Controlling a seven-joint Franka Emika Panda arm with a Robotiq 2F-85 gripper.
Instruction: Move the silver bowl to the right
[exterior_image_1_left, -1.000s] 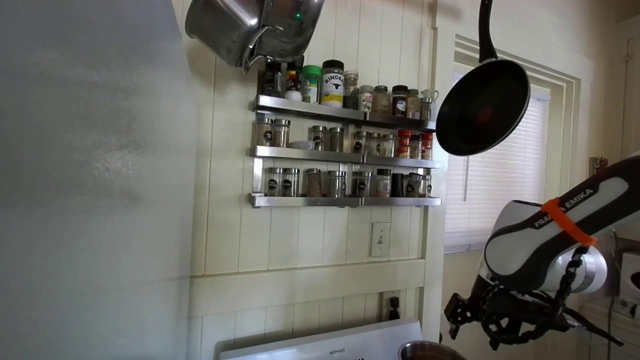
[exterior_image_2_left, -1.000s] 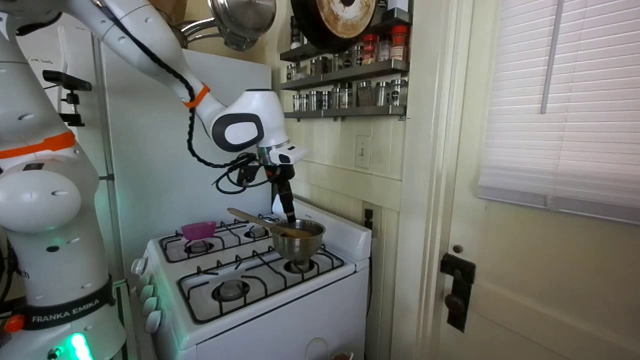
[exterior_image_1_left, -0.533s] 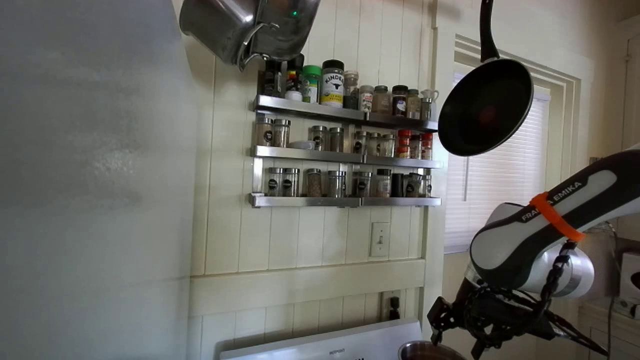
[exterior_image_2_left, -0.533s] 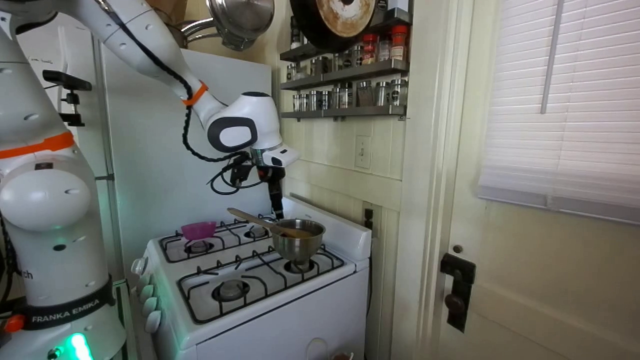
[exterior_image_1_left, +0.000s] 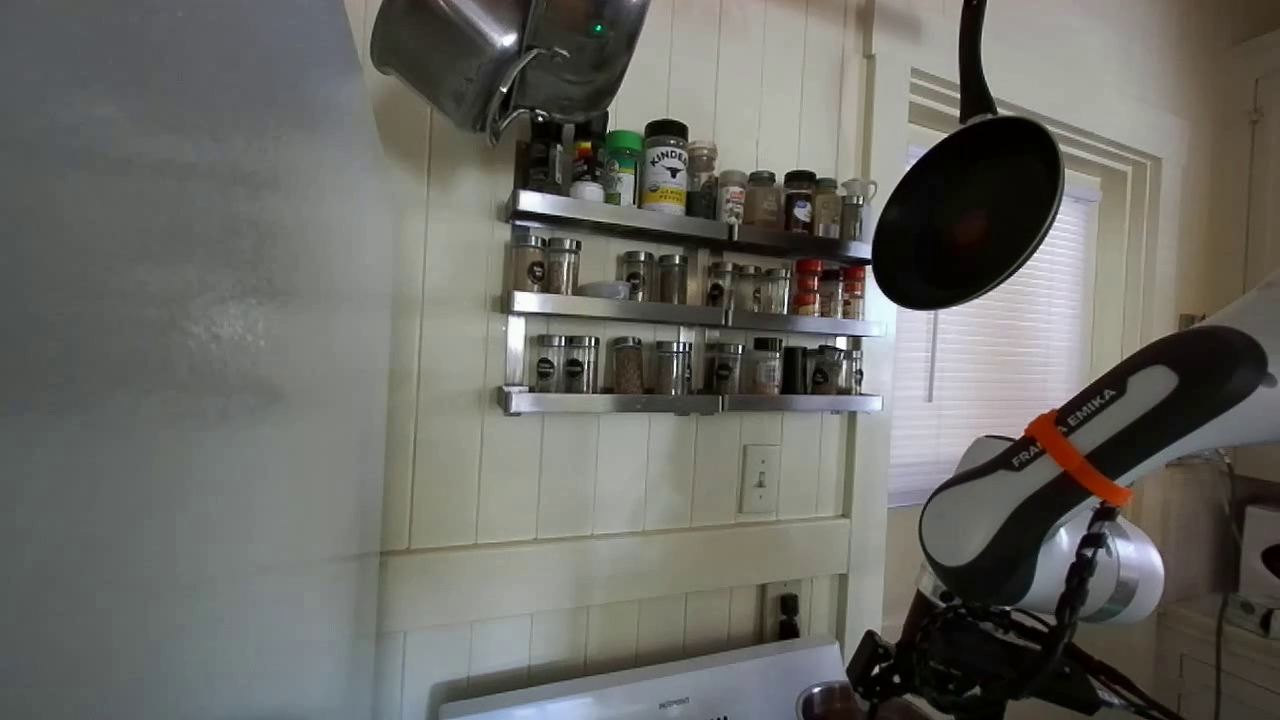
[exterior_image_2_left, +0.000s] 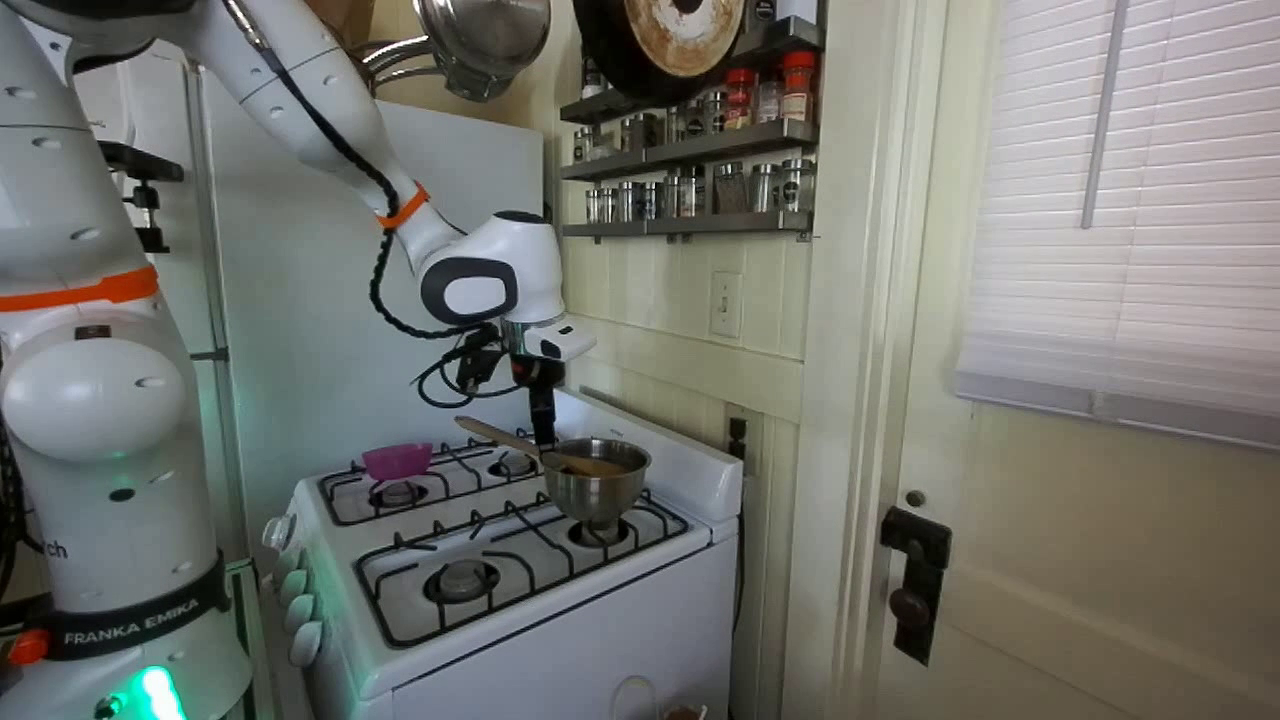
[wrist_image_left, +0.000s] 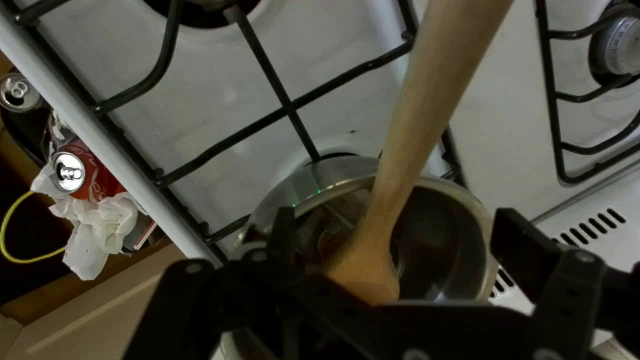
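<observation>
A robot arm (exterior_image_2_left: 480, 265) reaches over a white stove (exterior_image_2_left: 560, 640), its fingers (wrist_image_left: 522, 245) pointing down and spread wide apart, with nothing in their grip. The silver bowl (exterior_image_2_left: 592, 498) stands upright above a rear burner (exterior_image_2_left: 597, 538), on the side of the stove nearer the door (exterior_image_2_left: 1050, 550). In an exterior view the fingertips hang just beside its rim, close to the handle of a wooden spoon (exterior_image_2_left: 500, 436); the wrist view shows much of the bowl's mouth between them, though whether either finger touches it cannot be told. The spoon leans in the bowl, head inside, handle slanting up over the rim and out toward the fridge (exterior_image_2_left: 300, 350). What else the bowl contains is too dark to make out. A pink bowl (exterior_image_2_left: 397, 461) sits above a front burner (exterior_image_2_left: 397, 494), nearer the fridge. On the wall (exterior_image_1_left: 640, 480), three metal shelves (exterior_image_1_left: 610, 402) carry rows of jars (exterior_image_1_left: 673, 368), with a switch (exterior_image_1_left: 760, 478) below. A pan (exterior_image_1_left: 967, 215) hangs near the shelves in both exterior views, as do steel pots (exterior_image_1_left: 450, 60). A pale blind (exterior_image_2_left: 1140, 250) hangs at the door, and a red can (wrist_image_left: 99, 175) shows beside the stove in the wrist view.
</observation>
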